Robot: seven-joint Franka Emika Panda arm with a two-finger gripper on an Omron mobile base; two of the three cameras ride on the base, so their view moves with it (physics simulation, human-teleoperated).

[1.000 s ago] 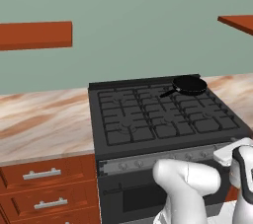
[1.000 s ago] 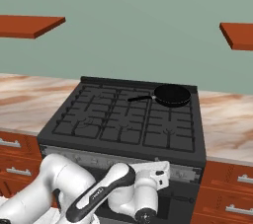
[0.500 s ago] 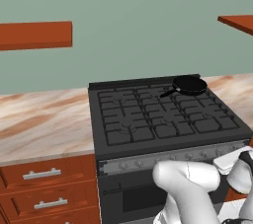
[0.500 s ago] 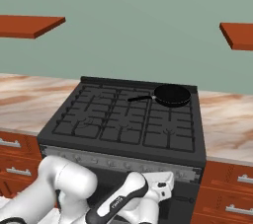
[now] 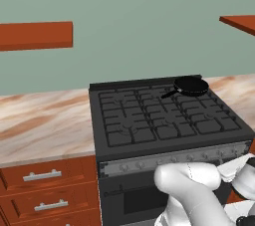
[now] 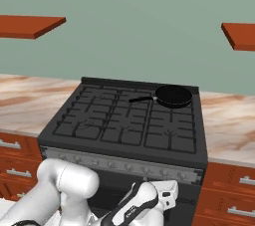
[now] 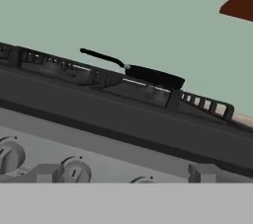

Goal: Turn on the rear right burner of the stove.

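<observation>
Hovering low before stove [image 6: 124, 120] knob strip [image 7: 74, 161], gripper [image 7: 123, 172] fingers spread, holding nothing. Black pan [image 6: 173, 95] sits on rear right burner [image 5: 191, 88], back-right grate corner.

Both base views look forward and down at the stove [image 5: 164, 120] from behind the arm, one from its left, one from its right; they share the whole cooktop and the pan [image 6: 173, 95]. The hand view sits close to the stove's front strip, low, looking up across the cooktop edge at the pan [image 7: 150, 75].
</observation>
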